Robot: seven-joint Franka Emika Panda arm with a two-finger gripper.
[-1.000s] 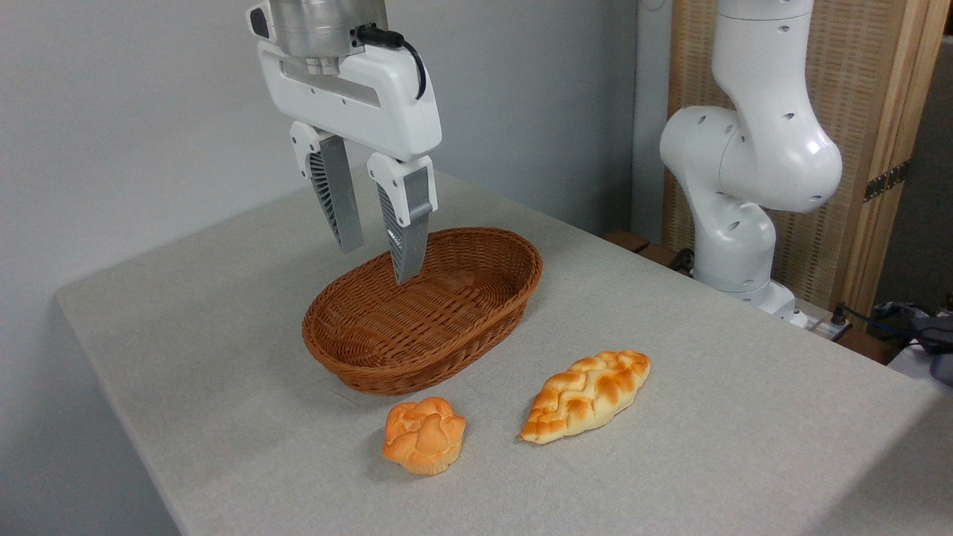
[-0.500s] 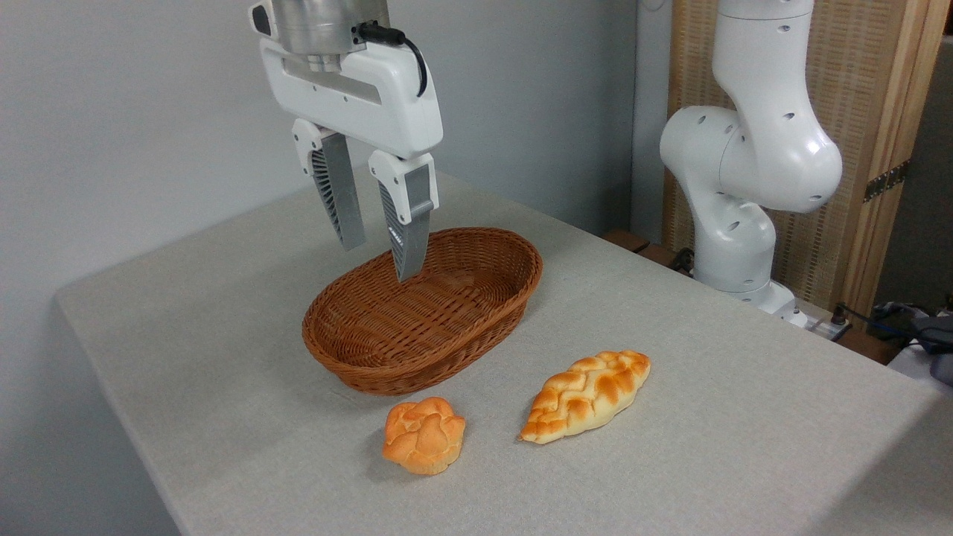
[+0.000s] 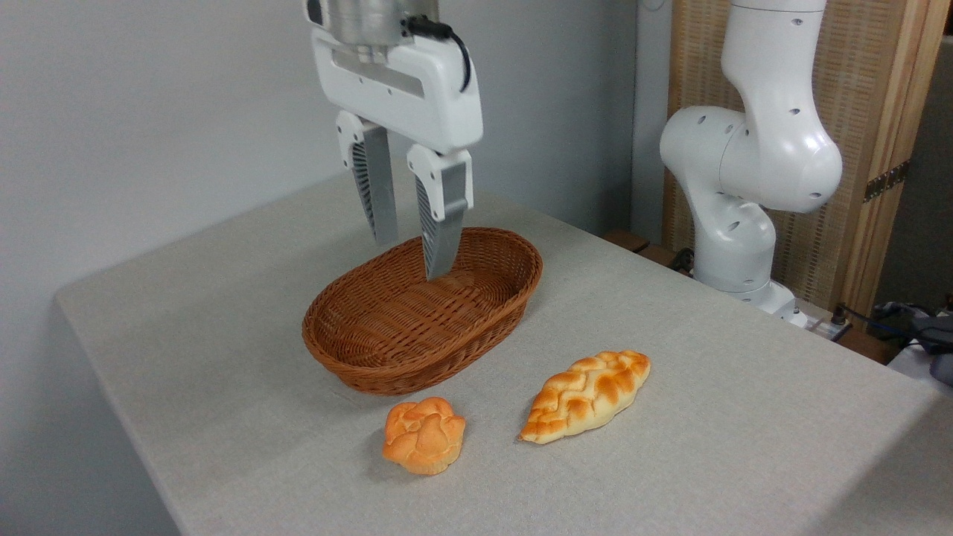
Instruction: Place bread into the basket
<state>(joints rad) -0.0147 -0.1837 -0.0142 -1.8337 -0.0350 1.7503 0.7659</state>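
Observation:
The bread [image 3: 424, 435], a small knotted orange-golden bun, lies on the grey table in front of the basket. The basket [image 3: 350, 359], oval brown wicker, stands mid-table with nothing in it. My gripper [image 3: 411, 259] hangs open above the basket's far half, fingers pointing down, nothing between them. It is well behind and above the bun.
A longer braided golden loaf [image 3: 588, 394] lies to the right of the bun. The arm's white base [image 3: 737, 223] rises at the table's back right edge, with a wooden screen behind it. Cables and a dark object sit at the far right. The table's left edge drops off near the wall.
The gripper has shifted to the right over the basket, staying open at about the same height. The bun, loaf and basket have not moved.

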